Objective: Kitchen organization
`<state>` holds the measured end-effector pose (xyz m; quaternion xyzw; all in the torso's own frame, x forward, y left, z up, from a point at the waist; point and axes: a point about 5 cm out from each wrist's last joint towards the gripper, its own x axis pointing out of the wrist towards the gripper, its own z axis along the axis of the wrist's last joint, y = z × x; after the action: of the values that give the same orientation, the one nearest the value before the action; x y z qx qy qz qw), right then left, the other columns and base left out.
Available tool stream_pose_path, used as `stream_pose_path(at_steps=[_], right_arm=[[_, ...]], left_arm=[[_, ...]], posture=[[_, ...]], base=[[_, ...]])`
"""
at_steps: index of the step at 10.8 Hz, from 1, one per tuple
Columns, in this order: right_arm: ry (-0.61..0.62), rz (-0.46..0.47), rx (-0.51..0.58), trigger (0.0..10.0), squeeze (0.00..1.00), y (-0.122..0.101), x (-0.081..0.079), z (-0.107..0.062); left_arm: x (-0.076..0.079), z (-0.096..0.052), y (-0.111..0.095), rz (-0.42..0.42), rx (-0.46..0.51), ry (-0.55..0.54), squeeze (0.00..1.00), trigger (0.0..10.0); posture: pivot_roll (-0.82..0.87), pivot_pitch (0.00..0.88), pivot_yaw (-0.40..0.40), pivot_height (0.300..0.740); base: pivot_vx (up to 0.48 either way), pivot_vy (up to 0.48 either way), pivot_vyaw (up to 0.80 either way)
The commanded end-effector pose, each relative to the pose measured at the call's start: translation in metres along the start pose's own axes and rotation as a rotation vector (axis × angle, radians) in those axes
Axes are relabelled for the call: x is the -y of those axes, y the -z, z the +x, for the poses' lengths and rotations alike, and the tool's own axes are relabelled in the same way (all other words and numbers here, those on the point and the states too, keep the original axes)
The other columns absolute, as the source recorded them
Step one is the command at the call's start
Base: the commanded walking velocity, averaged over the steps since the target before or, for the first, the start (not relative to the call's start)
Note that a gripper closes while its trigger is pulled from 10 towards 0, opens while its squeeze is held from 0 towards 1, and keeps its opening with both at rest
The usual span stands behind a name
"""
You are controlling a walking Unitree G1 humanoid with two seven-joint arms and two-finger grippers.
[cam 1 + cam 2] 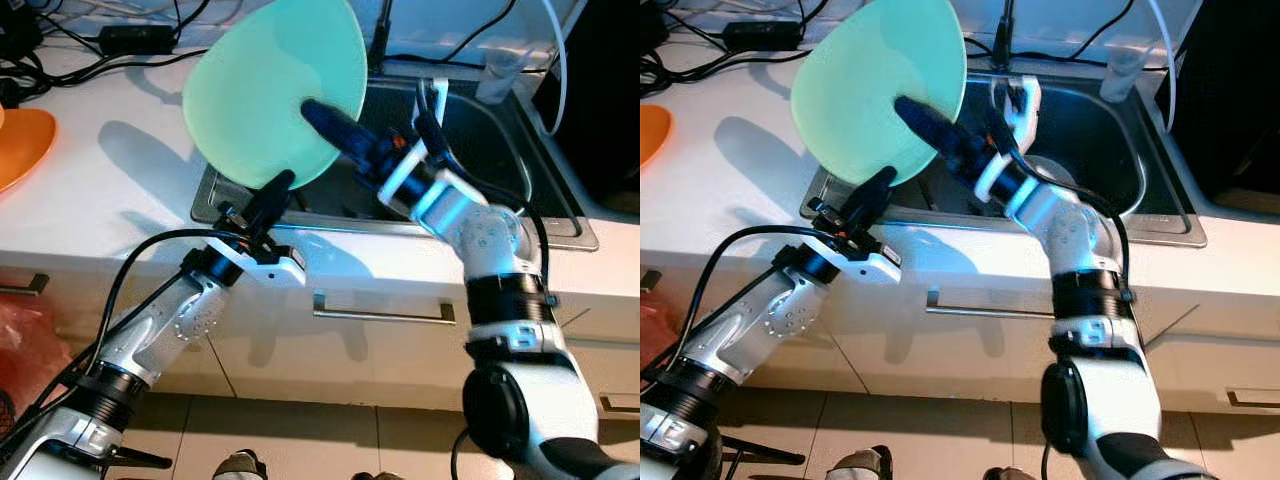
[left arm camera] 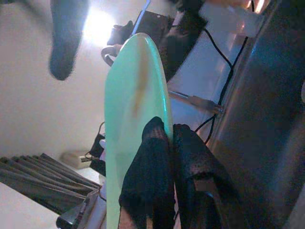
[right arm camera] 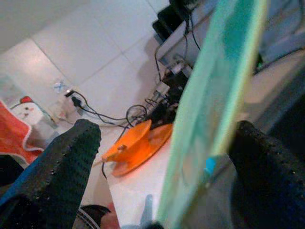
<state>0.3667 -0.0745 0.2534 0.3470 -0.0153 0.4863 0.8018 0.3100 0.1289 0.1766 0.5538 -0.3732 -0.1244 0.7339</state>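
The left gripper pinches the green plate at upper centre. The right gripper straddles its rim with fingers spread, above the sink

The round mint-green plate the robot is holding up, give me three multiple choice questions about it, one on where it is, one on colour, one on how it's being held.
1. Where is the round mint-green plate?
A. Flat on the floor
B. Raised over the left end of the steel sink
C. Inside a drawer

2. What colour is the dish on the white counter at far left?
A. Orange
B. Blue
C. Black

3. How is the green plate held?
A. Lying loose in the basin
B. By a person's hand
C. Left gripper pinching its lower rim, right gripper straddling its edge

Answers: B, the eye views show it tilted up above the sink's edge; A, the dish by the cables is orange; C, the left wrist view shows black fingers closed on the rim, the right wrist view shows a finger on each side.
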Motion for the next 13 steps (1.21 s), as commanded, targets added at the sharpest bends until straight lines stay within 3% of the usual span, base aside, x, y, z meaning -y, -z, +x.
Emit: stream_pose_path(at_steps=[1,3,4,5,13], right_arm=[[-0.043,-0.016,0.050,10.0,0.00,-0.011,-0.003,0.003],[-0.049,-0.029,0.057,10.0,0.00,-0.014,-0.001,0.005],[-0.043,-0.031,0.063,7.0,0.00,-0.015,0.004,0.007],[-0.041,-0.021,0.071,0.0,0.00,-0.016,0.006,0.009],[-0.022,-0.001,0.052,0.0,0.00,-0.007,0.015,0.011]], left_arm=[[0.021,-0.008,-0.012,-0.026,0.034,0.106,0.00,0.0],[0.022,-0.009,-0.014,-0.028,0.032,0.103,0.00,0.0],[0.023,-0.011,-0.015,-0.031,0.024,0.102,0.00,0.0],[0.024,-0.011,-0.017,-0.035,0.027,0.104,0.00,0.0],[0.025,-0.013,-0.022,-0.040,0.025,0.098,0.00,0.0]], posture=[[0.07,0.155,-0.044,0.740],[0.06,0.154,-0.042,0.740],[0.07,0.155,-0.046,0.740],[0.07,0.157,-0.049,0.740],[0.07,0.161,-0.057,0.740]], base=[[0.000,0.000,0.00],[0.000,0.000,0.00],[0.000,0.000,0.00],[0.000,0.000,0.00],[0.000,0.000,0.00]])
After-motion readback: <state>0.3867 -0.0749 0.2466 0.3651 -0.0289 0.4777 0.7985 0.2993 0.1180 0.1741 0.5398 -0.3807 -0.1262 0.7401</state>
